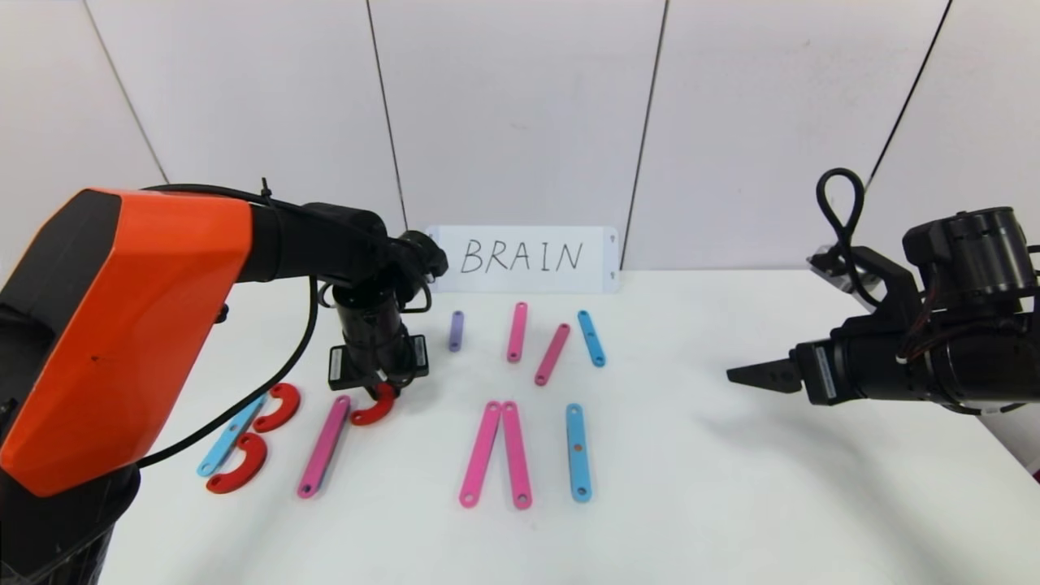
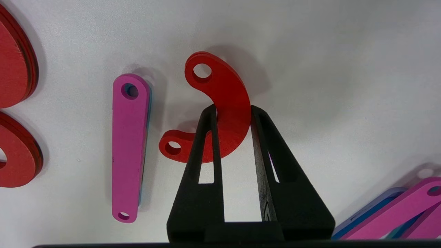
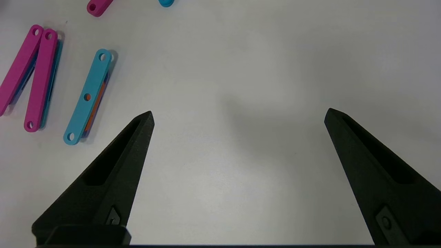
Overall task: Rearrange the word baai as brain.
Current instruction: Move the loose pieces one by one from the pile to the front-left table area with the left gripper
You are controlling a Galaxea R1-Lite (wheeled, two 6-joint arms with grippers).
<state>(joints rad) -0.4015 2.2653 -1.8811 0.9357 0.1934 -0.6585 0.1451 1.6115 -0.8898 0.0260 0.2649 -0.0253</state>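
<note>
The left gripper (image 2: 233, 108), its matte black fingers clamped on a flat red C-shaped curve (image 2: 220, 113) with holed ends, has a long pink strip (image 2: 129, 148) lying just beside, while the right gripper (image 3: 237, 115) hovers wide apart.

Lighting: bright, even, from overhead. Shadows: soft and pale on the white matte desk (image 1: 731, 487), beneath both arms. Glare: none. Focus: sharp in head view; near black fingers (image 3: 113, 172) slightly soft.

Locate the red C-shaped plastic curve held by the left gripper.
In the head view, the red C-shaped plastic curve sits left of centre on the table, pinched by the left gripper, just right of a long pink strip.
</note>
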